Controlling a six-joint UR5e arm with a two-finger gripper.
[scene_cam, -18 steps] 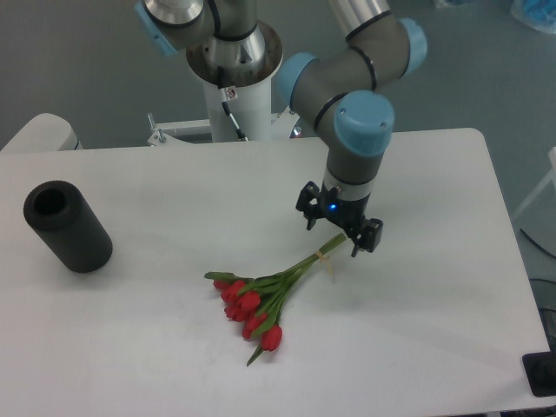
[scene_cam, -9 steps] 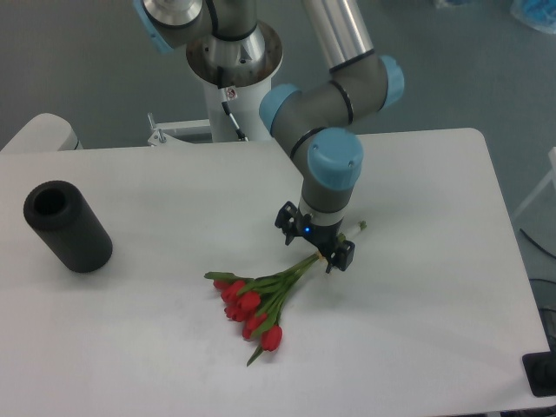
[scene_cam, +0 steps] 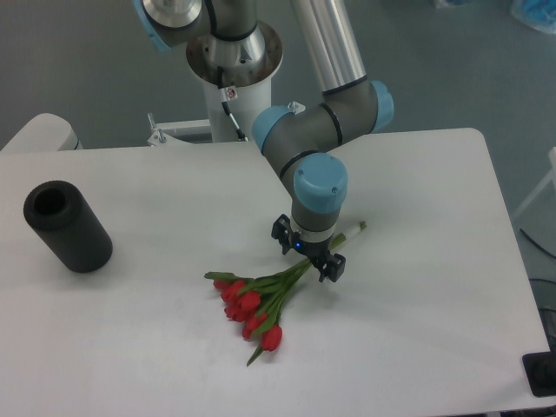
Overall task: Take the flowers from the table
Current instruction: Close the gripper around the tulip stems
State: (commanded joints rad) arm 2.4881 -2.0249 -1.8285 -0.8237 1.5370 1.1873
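The flowers [scene_cam: 254,304], a small bunch of red tulips on long green stems, lie flat on the white table [scene_cam: 417,304], heads toward the front left and stem ends [scene_cam: 352,230] reaching back right. My gripper [scene_cam: 306,256] hangs directly over the middle of the stems, pointing down. Its two black fingers stand apart, one on each side of the stems, so it is open and straddles them. The band around the stems is hidden under the gripper.
A black cylinder [scene_cam: 67,226] stands upright at the table's left edge. The arm's white base column [scene_cam: 233,95] stands behind the table at the back centre. A dark object [scene_cam: 540,373] sits off the front right corner.
The gripper has travelled left and toward the front along the stems, from over their ends to over their middle. The flowers and the cylinder have stayed put.
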